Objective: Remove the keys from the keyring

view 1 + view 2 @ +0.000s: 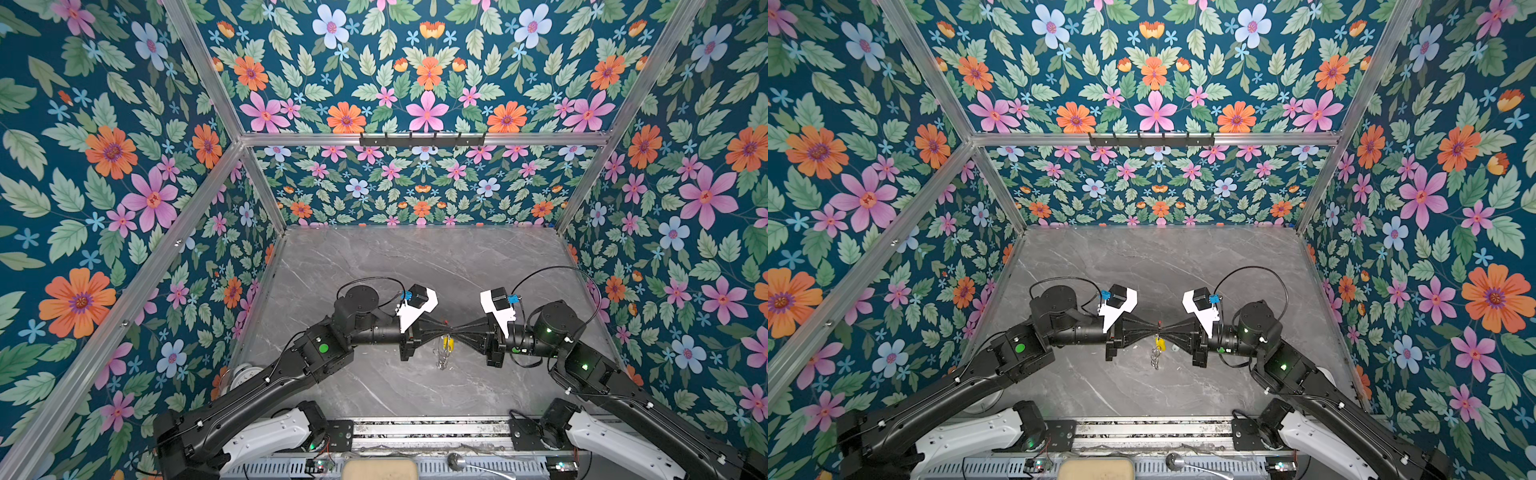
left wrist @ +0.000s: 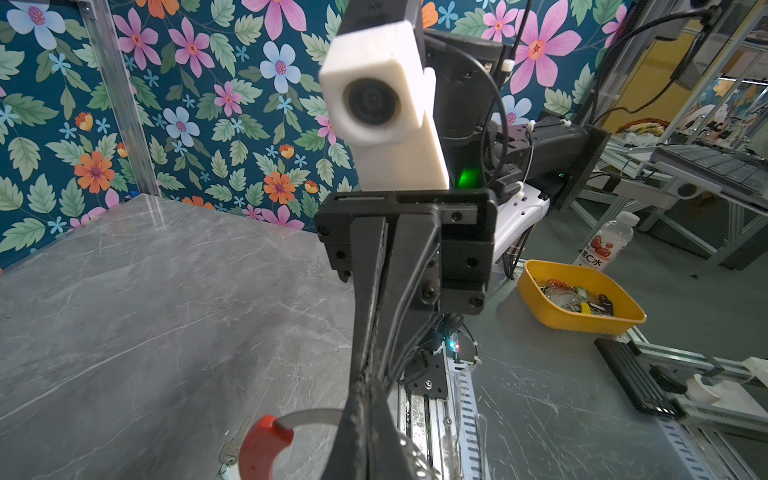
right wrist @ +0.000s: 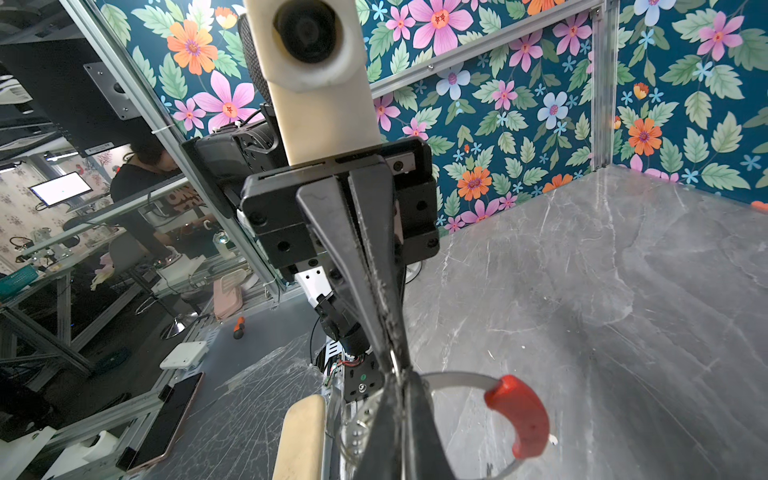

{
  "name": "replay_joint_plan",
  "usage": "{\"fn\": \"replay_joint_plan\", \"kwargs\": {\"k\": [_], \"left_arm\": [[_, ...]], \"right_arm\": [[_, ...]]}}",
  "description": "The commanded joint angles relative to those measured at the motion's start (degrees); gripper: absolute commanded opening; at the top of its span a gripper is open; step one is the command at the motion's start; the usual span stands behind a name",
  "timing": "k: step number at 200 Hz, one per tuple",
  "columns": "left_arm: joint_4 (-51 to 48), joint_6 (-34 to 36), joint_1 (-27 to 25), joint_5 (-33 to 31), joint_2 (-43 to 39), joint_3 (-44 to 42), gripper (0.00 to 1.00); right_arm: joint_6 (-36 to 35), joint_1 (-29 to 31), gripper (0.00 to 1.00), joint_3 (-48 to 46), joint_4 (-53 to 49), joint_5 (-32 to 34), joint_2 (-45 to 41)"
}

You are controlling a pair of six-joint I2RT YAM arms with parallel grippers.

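I see the left gripper (image 1: 444,331) and the right gripper (image 1: 457,331) meeting tip to tip above the middle of the table (image 1: 415,270). Each pinches the keyring (image 3: 519,415), a thin grey band with one red section. The keys (image 1: 446,344) dangle beneath, one yellow-tagged.

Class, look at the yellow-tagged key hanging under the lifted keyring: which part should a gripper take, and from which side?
Probably the yellow tag: it is bulkier than the thin keys hanging with it. Approach from the robot's own side, below the keyring. The tag dangles free there, while the left gripper and right gripper close off both sides.
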Motion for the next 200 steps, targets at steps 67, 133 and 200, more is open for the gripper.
{"fn": "replay_joint_plan", "kwargs": {"k": [67,133,200], "left_arm": [[16.0,-5.9,0.1,-2.9,-7.4,-9.2,0.24],[22.3,-6.3,0.2,-1.1,-5.8,-10.7,0.31],[23.8,-6.6,0.5,-0.8,-3.8,-10.4,0.32]], "right_arm": [[3.3,0.1,0.0,-1.6,9.5,2.3,-1.5],[4.7,0.1,0.0,-1.3,11.0,0.8,-1.5],[5.6,0.1,0.0,-1.7,12.0,0.1,-1.4]]}}
